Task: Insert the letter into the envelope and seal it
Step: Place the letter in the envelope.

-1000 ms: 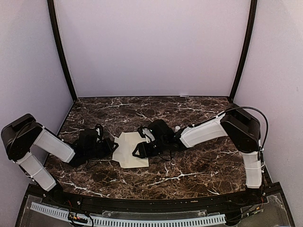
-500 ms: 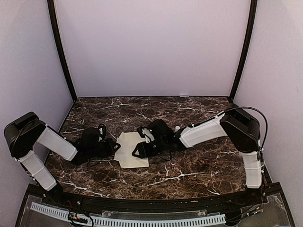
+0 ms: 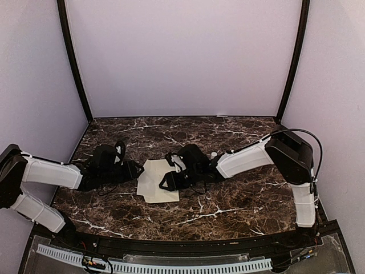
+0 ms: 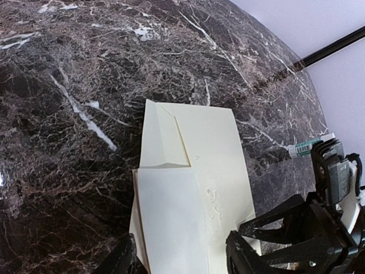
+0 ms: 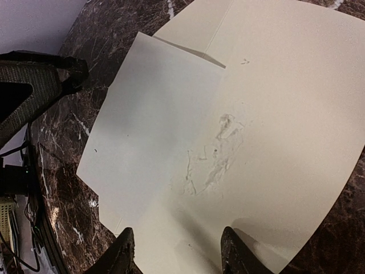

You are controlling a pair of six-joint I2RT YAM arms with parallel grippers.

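The letter [image 5: 151,123] is lying flat and overlapping the envelope [image 5: 285,103] on the side facing the left arm; its far edge is resting over the cream paper and casting a thin shadow there, though we cannot tell whether any of the sheet is sitting inside the envelope; the envelope itself is lying flat on the dark marble tabletop [image 3: 239,200], roughly midway between the two arms; at its far left corner a folded triangle [image 4: 165,140] of cream paper is turning back over the envelope's face, and near the envelope's middle a small crinkled patch [image 5: 214,154] is showing; just to the left of the envelope the left gripper [image 4: 179,240] is hovering low with its jaws spread apart, released, and the near end of the letter is running between them without being pinched; at the envelope's right side the right gripper [image 5: 177,231] is reaching in over the paper, its two fingers also standing apart with nothing clamped between them, and we are seeing paper in the gap; whether those fingers are pressing on the envelope or only hanging just above it we cannot tell; beyond the envelope the marble is running back to the lilac walls [image 3: 182,57], which are closing the table in on three sides.
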